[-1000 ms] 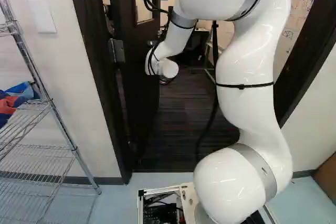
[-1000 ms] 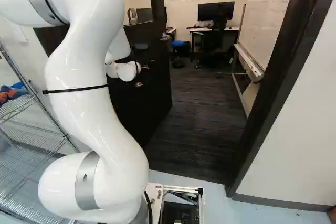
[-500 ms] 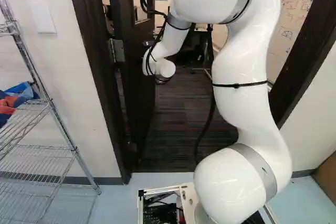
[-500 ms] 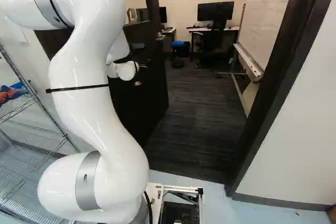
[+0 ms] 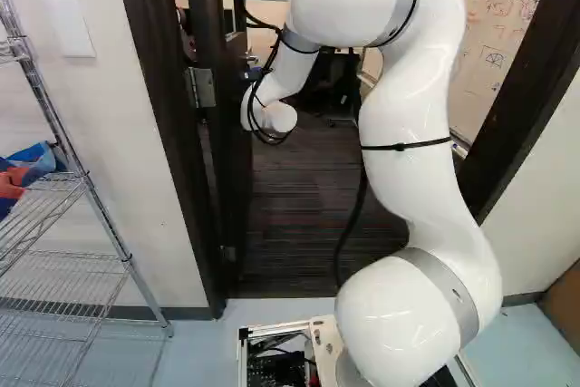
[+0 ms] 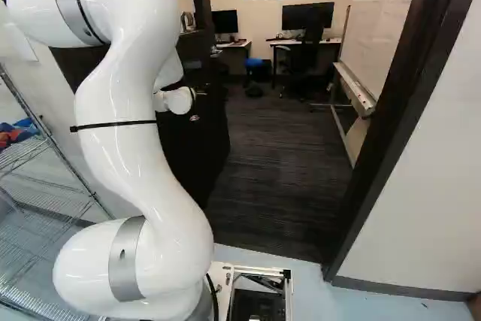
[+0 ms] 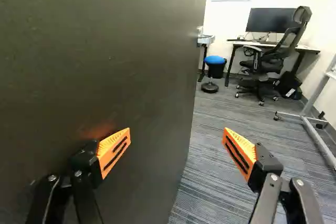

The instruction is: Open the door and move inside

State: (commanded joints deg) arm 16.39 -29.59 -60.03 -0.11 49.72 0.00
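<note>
The dark door (image 5: 232, 169) stands open into the room, hinged at the left of the doorway; its broad face (image 6: 188, 148) is beside my wrist. In both base views the white wrist (image 5: 270, 118) hides the gripper. In the wrist view my gripper (image 7: 177, 136) is open, fingers wide apart. One orange pad (image 7: 114, 150) is close to the door's face (image 7: 105, 61); whether it touches, I cannot tell. The other pad (image 7: 240, 151) stands out past the door's free edge, over carpet. A metal handle (image 7: 206, 39) shows at that edge, ahead of the gripper.
Dark door frame posts (image 5: 172, 133) (image 6: 391, 118) flank the carpeted doorway (image 6: 278, 178). Wire shelving (image 5: 82, 178) stands left of it. Inside are a whiteboard on a stand (image 6: 357, 92), desks with monitors (image 6: 308, 16), an office chair (image 7: 268, 56) and a blue-topped stool (image 7: 214, 61).
The door has swung further open, its free edge shifting left in both base views. My upper arm and wrist have moved left in the left base view. The base has stayed put.
</note>
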